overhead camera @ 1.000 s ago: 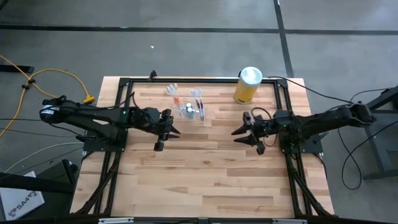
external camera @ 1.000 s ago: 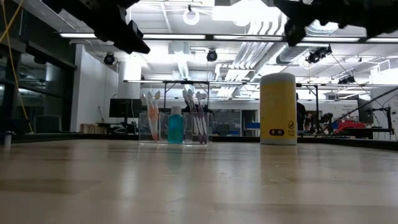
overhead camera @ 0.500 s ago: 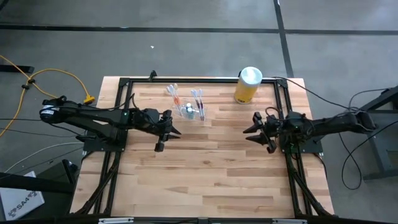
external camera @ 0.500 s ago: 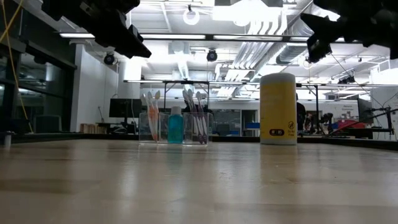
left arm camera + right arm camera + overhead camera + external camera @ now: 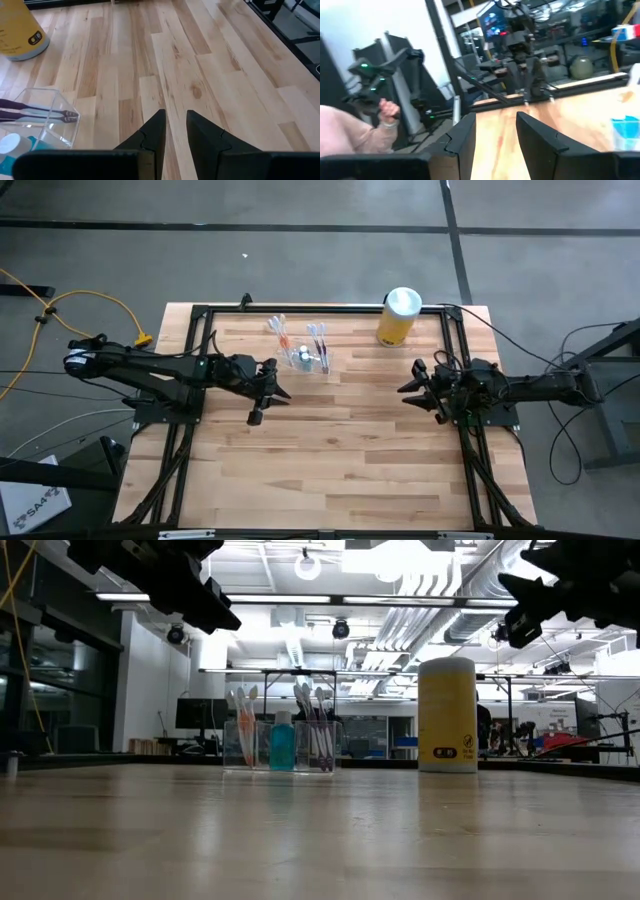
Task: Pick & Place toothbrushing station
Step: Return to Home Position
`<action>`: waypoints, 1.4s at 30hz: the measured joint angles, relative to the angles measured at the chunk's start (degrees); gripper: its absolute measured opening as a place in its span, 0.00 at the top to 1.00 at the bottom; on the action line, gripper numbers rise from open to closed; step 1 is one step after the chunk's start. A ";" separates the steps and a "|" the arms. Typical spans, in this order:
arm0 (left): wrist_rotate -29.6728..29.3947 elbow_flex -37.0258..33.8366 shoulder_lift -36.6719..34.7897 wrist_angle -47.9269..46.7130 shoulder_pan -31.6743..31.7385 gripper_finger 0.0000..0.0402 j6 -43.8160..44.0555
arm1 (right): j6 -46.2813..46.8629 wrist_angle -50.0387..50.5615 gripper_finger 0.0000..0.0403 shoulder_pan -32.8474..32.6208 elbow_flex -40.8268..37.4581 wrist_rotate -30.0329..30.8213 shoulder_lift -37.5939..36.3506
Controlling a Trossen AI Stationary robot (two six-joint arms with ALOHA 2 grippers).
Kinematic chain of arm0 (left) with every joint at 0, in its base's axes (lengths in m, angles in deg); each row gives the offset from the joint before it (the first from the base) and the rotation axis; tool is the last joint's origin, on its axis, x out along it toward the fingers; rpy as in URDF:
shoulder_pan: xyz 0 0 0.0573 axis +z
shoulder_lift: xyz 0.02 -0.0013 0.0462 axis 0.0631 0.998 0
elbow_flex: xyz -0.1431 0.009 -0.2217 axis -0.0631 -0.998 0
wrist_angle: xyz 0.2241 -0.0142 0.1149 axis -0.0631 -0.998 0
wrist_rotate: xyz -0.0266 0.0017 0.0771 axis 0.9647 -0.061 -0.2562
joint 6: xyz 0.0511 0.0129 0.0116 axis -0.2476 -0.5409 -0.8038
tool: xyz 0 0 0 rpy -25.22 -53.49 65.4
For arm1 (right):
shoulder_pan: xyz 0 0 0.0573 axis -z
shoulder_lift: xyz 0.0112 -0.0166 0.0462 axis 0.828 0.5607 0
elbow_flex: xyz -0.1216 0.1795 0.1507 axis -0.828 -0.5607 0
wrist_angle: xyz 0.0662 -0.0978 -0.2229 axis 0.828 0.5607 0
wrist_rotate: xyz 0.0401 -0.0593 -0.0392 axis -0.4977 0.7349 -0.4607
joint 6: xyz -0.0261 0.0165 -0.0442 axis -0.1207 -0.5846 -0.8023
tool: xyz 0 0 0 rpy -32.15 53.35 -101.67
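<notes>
From above, near the table point(image 5: 330, 470)'s far edge, left of centre: clear toothbrushing station point(image 5: 325, 368) holding orange toothbrushes point(image 5: 280, 332), purple toothbrushes point(image 5: 318, 335) and a blue bottle point(image 5: 302, 360). Yellow canister point(image 5: 399, 317) toward the far right corner. Left gripper point(image 5: 280, 385) just beside the station, fingers slightly parted, empty. Right gripper point(image 5: 408, 380) near the right edge, fingers spread, empty. At table height: brushes upright, bottle between them. Left wrist: purple brushes in an end compartment.

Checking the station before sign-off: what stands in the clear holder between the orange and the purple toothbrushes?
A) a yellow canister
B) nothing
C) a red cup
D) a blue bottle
D: the low view shows a blue bottle in the clear holder, orange toothbrushes on one side, purple toothbrushes on the other.
</notes>
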 joint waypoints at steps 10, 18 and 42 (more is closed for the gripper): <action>0.07 0.00 0.00 -0.02 -0.74 0.82 0.02 | -3.09 4.52 0.67 0.74 -0.02 5.62 -3.47; 0.07 0.00 0.00 -0.02 -1.83 0.82 0.02 | -4.38 10.63 0.67 0.72 -0.02 10.72 -7.05; 0.07 -0.02 0.00 1.11 -1.81 0.82 0.00 | -4.89 22.50 0.67 0.05 -0.05 13.69 -18.09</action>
